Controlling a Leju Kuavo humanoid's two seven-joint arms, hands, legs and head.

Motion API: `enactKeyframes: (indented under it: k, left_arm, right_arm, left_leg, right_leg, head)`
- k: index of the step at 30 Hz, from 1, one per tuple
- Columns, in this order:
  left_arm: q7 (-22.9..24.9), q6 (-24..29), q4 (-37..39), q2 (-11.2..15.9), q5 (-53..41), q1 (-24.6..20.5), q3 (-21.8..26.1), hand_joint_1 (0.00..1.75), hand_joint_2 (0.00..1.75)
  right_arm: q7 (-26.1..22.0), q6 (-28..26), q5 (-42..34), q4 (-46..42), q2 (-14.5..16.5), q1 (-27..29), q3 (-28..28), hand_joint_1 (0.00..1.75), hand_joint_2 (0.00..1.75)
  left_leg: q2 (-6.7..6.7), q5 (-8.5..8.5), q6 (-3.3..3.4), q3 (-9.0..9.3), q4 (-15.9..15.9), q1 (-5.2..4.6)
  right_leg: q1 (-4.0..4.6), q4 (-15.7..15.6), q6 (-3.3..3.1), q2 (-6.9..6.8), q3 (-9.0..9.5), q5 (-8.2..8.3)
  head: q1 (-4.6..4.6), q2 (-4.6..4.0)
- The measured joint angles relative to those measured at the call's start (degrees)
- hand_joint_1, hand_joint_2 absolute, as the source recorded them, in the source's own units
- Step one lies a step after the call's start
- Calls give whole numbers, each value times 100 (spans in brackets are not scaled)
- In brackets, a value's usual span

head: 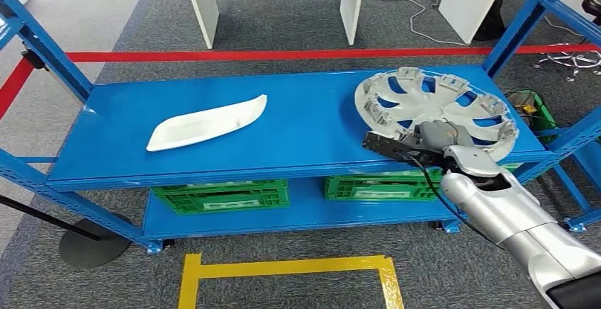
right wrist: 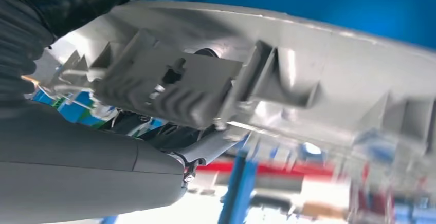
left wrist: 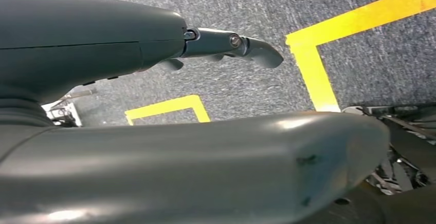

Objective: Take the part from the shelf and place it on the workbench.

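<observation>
Grey wheel cover (head: pixel 434 105) at the right end of the blue shelf (head: pixel 298 128), its near edge lifted and tilted. Right hand (head: pixel 438 137) at that near rim, fingers closed on the rim from above and below, as seen close up in the right wrist view. White elongated curved part (head: pixel 207 123) flat on the shelf's left half, well apart. Green crates (head: pixel 221 196) on the lower level. Left hand (left wrist: pixel 154 126) over grey carpet and yellow tape (left wrist: pixel 313 70), fingers extended, holding nothing.
</observation>
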Motion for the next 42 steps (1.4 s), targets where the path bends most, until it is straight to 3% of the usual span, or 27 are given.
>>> enactKeyframes:
  k: [14,23,28,42]
  left_arm:
    - [47,146,-265,35,-70,178,149,0,0]
    - [50,218,-437,70,-70,222,175,0,0]
    - [44,310,-506,92,-58,274,175,0,0]
    - [43,674,-1029,250,-5,333,155,0,0]
  right_arm:
    - [-65,-1003,143,-982,-48,278,-784,175,175]
    - [-72,-1108,103,-1442,-48,407,-1125,175,175]
    - [-260,-1568,109,-1602,-48,558,-1337,175,175]
    - [-392,-2835,1557,-2542,-46,1125,-1924,175,175]
  left_leg:
    - [3,0,0,-8,0,1]
    - [3,0,0,-11,-1,1]
    - [2,0,0,-13,0,1]
    - [0,0,0,-27,-1,1]
  right_leg:
    - [1,1,0,7,-10,0]
    - [1,1,0,5,-14,0]
    - [1,2,0,3,-15,0]
    - [1,2,0,2,-29,0]
  head:
    - [-1,0]
    - [0,0]
    - [0,0]
    - [-1,0]
